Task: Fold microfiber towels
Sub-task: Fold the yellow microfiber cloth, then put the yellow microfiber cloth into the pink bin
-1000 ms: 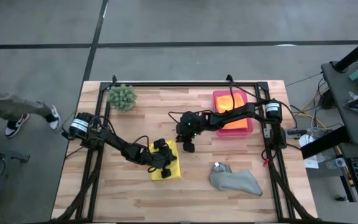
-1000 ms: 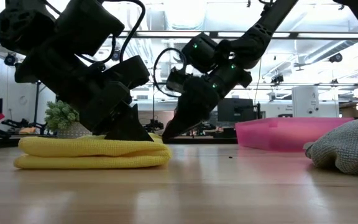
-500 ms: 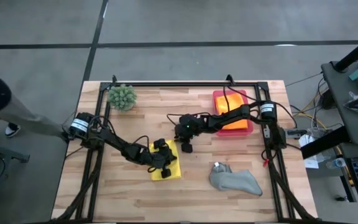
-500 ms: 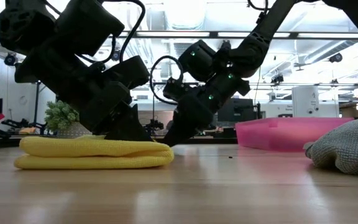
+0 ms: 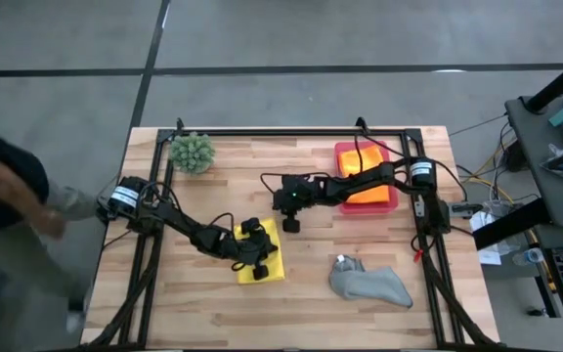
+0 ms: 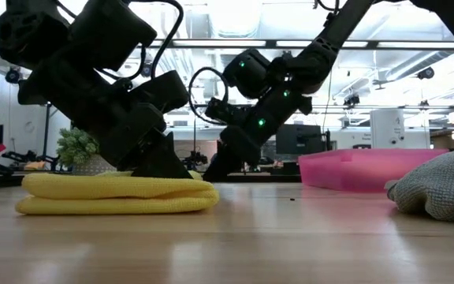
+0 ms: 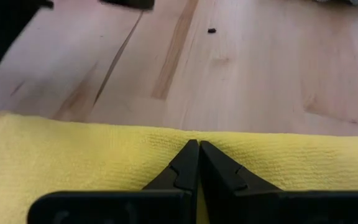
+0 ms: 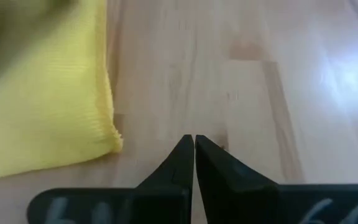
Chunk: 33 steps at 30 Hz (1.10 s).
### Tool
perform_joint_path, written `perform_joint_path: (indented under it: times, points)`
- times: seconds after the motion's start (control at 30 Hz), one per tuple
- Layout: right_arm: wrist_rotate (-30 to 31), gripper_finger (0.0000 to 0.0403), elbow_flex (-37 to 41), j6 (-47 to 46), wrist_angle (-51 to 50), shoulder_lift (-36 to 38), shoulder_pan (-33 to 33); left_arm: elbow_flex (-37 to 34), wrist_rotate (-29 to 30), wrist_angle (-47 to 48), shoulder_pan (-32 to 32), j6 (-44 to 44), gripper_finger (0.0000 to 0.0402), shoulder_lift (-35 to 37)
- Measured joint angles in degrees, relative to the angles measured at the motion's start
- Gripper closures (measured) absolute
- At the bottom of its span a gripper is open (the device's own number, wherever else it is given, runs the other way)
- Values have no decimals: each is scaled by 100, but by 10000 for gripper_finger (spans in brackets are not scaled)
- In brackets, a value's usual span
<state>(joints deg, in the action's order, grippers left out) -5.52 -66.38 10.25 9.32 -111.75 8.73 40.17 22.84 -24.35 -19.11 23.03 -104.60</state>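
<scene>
A folded yellow towel lies flat on the wooden table, left of centre. My left gripper rests on top of it, shut. My right gripper is shut too, its tips over bare wood just off the towel's far right corner; I cannot tell whether they touch the table. A crumpled grey towel lies near the front right. An orange towel lies in the pink tray. My left gripper presses its shut fingertips down on the yellow towel's top layer, a little way in from one of its edges. The fingers slant down from the table's left. The towel lies flat on the table, folded in several layers.
A spiky green plant stands at the far left corner. The pink tray sits at the far right. Bare wood lies between the yellow towel and the grey towel. A person moves past beyond the table's left edge.
My right gripper has turned at the wrist and its tips have shifted slightly toward the table's far left, staying beside the yellow towel's corner. A person has walked closer along the table's left side.
</scene>
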Motion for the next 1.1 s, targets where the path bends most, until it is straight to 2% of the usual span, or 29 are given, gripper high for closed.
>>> perform_joint_path:
  times: [0.33,0.5,0.63,0.8,0.93,1.1]
  points:
    - [280,394,1,-626,-1093,715,-137,-11,181,376,0,-665,401,788]
    - [274,394,1,-1272,-1614,874,-446,48,163,822,-58,-452,401,1597]
    - [249,394,18,-2275,-1718,879,-819,46,21,1924,-161,908,401,2425]
    - [254,394,25,-3678,-1694,890,-1149,-103,-246,3191,-286,3630,400,3182]
    - [393,375,25,-4110,-1680,886,-1360,-502,-612,3201,-482,5061,380,3484]
    - [465,318,25,-4562,-1676,879,-1541,-981,-759,3147,-643,6234,315,3572]
